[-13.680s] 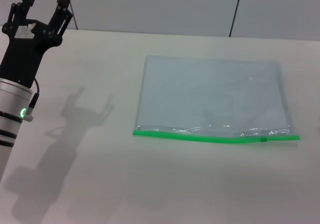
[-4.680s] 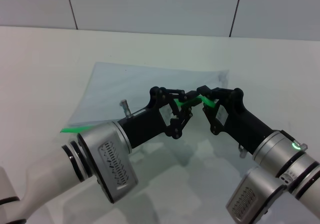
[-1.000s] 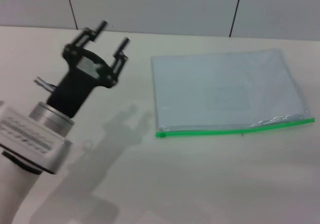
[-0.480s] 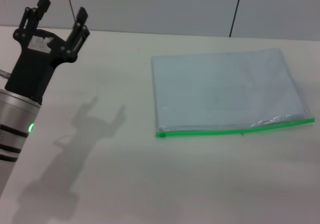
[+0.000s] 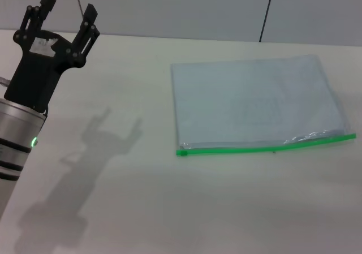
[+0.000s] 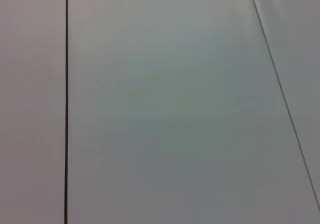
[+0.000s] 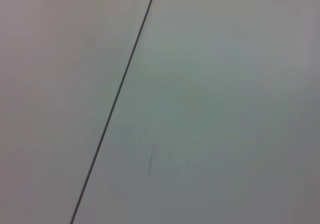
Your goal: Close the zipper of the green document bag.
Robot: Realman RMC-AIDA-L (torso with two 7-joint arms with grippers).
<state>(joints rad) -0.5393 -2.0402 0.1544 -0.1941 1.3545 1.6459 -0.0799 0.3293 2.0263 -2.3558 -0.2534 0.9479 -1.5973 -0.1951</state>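
No brand, label or legible writing anywhere I can read; the white patch on the left gripper's palm is too small to make out.

From the head camera, the flat rectangular translucent pale blue-grey plastic document bag [image 5: 257,101] lies flat on the pale matte table [image 5: 169,209], at about 2 o'clock from the middle of the view. Its near long edge carries the thin bright green plastic zipper strip [image 5: 266,146], running from roughly 8 o'clock of the bag out toward 4 o'clock, rising slightly at the far right end. A darker green slider [image 5: 181,151] seems to sit at the strip's left end, though it is too small to be sure. The film wrinkles a little just above the strip near the right end. Whether the strip is sealed along its length I cannot tell.

The black left gripper [image 5: 63,17] hangs at 10 o'clock, well apart from the bag, pointing up toward the wall, fingers spread with nothing between them. A small green light glows on its silver wrist. Its shadow falls on the table at 8 o'clock.

I see no right gripper in any view.

Both wrist cameras give only plain grey wall panels [image 6: 175,109] with thin dark seams [image 7: 117,99]; neither shows bag, table or fingers.
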